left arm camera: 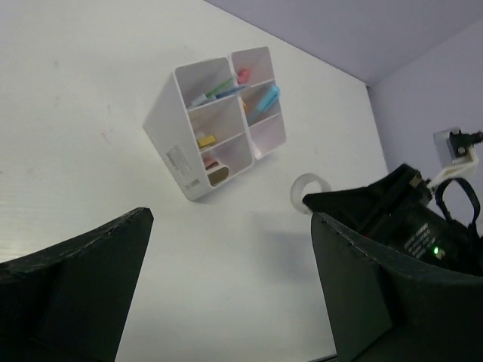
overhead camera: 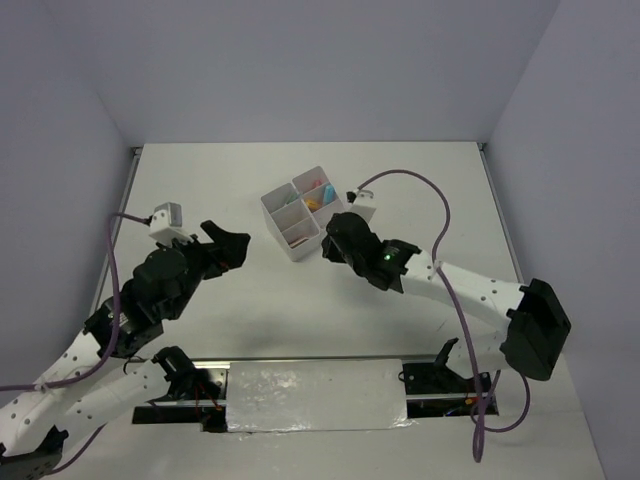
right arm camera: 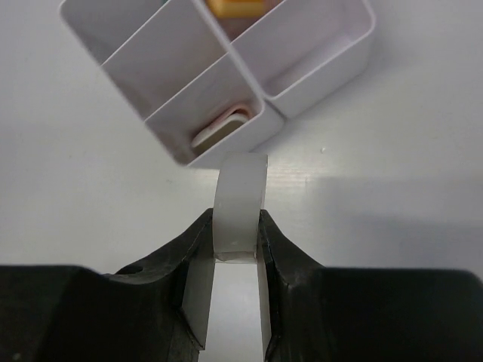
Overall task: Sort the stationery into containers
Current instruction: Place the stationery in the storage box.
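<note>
Pinched in right hand (right arm camera: 235,230): translucent tape roll (right arm camera: 241,192), white six-compartment plastic organiser (right arm camera: 328,75) just ahead; left hand (overhead camera: 228,248) wide open, empty, farther off.

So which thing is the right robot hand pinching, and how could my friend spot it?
Find the white plastic organiser with six compartments. Just outside its corner nearest the right arm, that arm's black two-finger gripper pinches a small milky see-through tape roll standing on edge. It is the only ring shape, and it sits outside the box, while the colourful pieces lie inside.
</note>
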